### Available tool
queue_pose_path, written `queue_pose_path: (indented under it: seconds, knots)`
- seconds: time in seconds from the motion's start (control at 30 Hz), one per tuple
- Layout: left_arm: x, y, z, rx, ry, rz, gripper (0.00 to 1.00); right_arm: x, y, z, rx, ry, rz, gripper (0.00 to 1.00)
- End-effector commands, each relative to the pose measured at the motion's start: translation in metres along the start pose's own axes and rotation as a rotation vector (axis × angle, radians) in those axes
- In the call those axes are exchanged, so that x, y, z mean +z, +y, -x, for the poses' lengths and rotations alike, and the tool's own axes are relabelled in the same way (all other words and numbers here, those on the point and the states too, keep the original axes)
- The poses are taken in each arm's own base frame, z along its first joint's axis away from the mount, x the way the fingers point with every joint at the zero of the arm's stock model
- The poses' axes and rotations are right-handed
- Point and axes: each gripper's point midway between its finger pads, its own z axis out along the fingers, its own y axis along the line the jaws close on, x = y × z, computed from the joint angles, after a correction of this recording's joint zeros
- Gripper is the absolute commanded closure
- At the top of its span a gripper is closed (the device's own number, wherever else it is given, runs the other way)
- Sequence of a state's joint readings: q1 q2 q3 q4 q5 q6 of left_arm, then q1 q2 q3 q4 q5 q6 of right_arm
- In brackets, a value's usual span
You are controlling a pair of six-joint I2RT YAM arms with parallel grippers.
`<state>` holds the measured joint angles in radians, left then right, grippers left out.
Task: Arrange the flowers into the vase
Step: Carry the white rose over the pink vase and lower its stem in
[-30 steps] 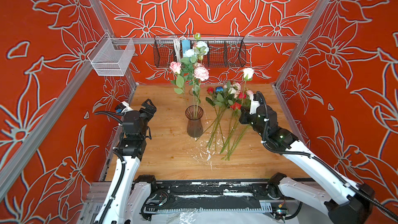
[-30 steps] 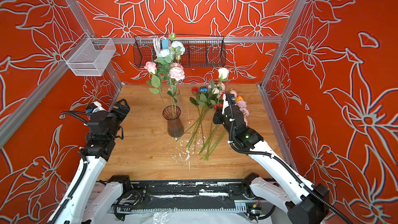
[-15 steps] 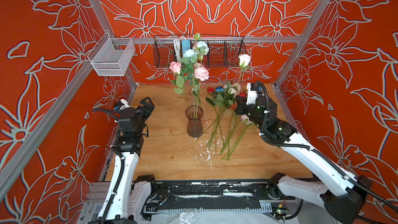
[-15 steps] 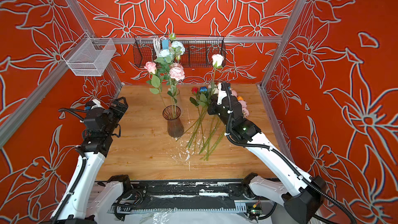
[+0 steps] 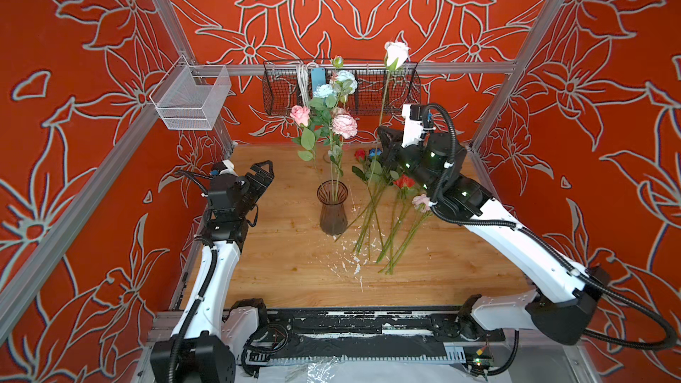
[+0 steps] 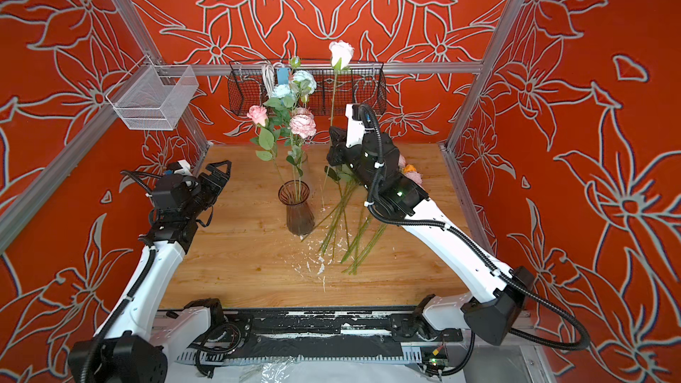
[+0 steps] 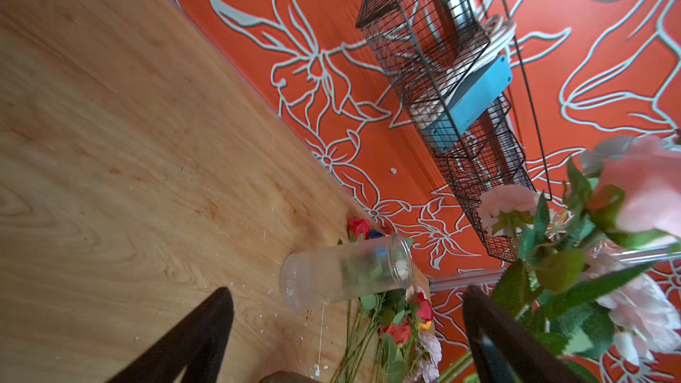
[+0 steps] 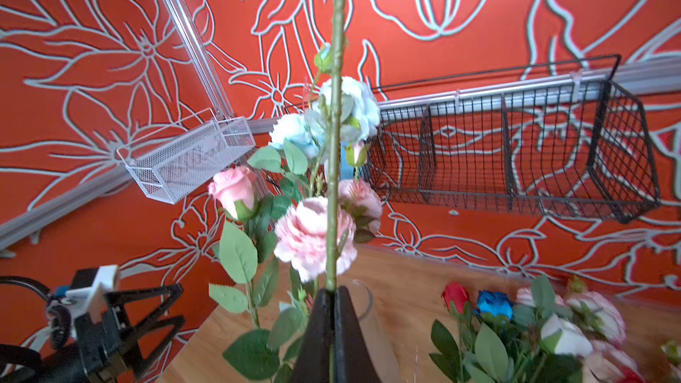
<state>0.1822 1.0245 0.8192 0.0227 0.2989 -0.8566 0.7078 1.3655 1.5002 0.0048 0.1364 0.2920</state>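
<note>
Grips the white rose by its stem in the tightly closed right claw, now hoisted upright off the loose flowers below the claw, nearing the vase down-left; keeps left claw wide open, empty.

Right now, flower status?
Right gripper shut on white rose, stem upright. Left gripper open, empty. Vase holds pink and pale-blue flowers, leaves over its mouth.

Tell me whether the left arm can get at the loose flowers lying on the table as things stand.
Probably not cleanly. The filled vase stands between the left arm, jaws open, and the loose flowers, and the right arm, holding a white rose, hangs over them.
</note>
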Motion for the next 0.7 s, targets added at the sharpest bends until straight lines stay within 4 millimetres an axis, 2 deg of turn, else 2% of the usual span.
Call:
queue_pose_path:
  seconds: [0.0,0.1,0.23,0.33,0.4,0.53,0.67]
  knots:
    - [0.003,-0.021,0.001,-0.039,0.057,-0.101,0.03,0.010,0.029,0.033,-0.033,-0.089,0.088,0.98]
    - [0.005,-0.021,0.002,-0.061,0.071,-0.117,0.04,0.030,0.045,0.043,-0.094,-0.139,0.122,0.98]
    - [0.003,-0.023,0.002,-0.072,0.067,-0.135,0.04,0.064,0.049,0.030,-0.141,-0.155,0.112,0.98]
    - [0.001,-0.027,0.004,-0.068,0.058,-0.150,0.04,0.083,0.054,0.003,-0.157,-0.102,0.134,0.98]
    - [-0.001,-0.027,0.006,-0.062,0.050,-0.152,0.04,0.088,0.063,-0.021,-0.175,-0.056,0.175,0.98]
    - [-0.003,-0.027,0.009,-0.071,0.042,-0.159,0.04,0.081,0.086,-0.077,-0.291,0.004,0.248,0.98]
    - [0.000,-0.025,0.008,-0.090,0.052,-0.159,0.04,0.076,0.080,-0.109,-0.295,0.040,0.221,0.98]
